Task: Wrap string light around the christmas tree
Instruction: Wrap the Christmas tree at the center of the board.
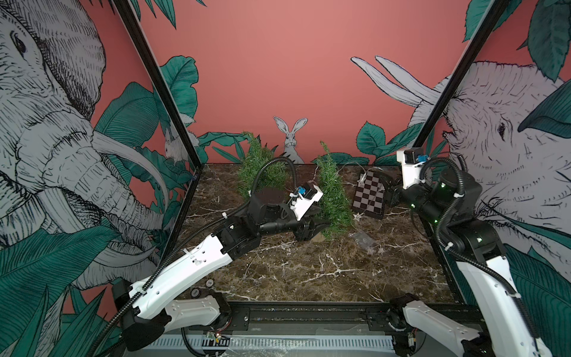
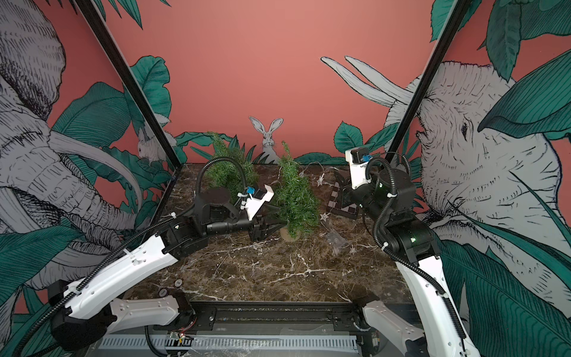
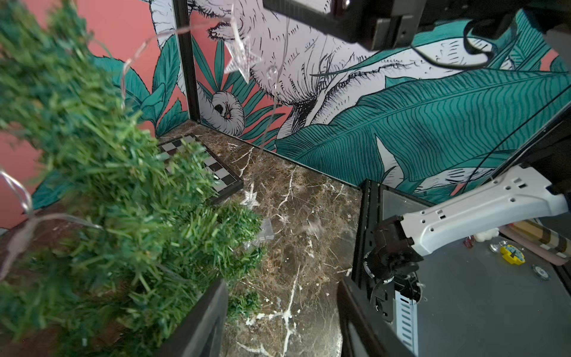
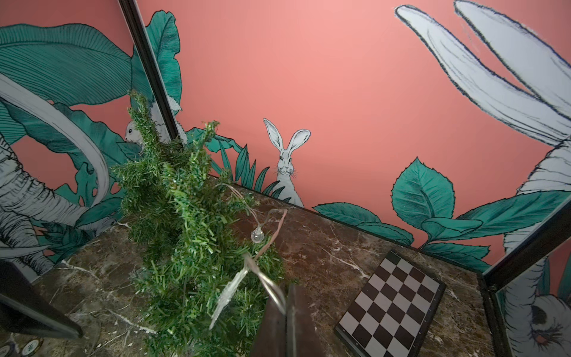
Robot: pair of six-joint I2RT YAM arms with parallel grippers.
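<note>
Top views show the christmas tree (image 1: 335, 197) standing beside the left gripper's (image 1: 318, 220) spread jaws at its lower branches. The string light (image 4: 265, 275), pinched in the right gripper (image 4: 285, 312), merely drapes the treetop; wrapping is barely begun.

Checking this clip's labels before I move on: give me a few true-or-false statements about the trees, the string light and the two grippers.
1. Two small trees stand on the marble table. True: a far tree and a near tree.
2. The right gripper is shut on the string light. True.
3. The checkerboard stands upright against the back wall. False: it lies on the table.
4. The left gripper holds the string light. False: its jaws are at the near tree's lower branches.
</note>
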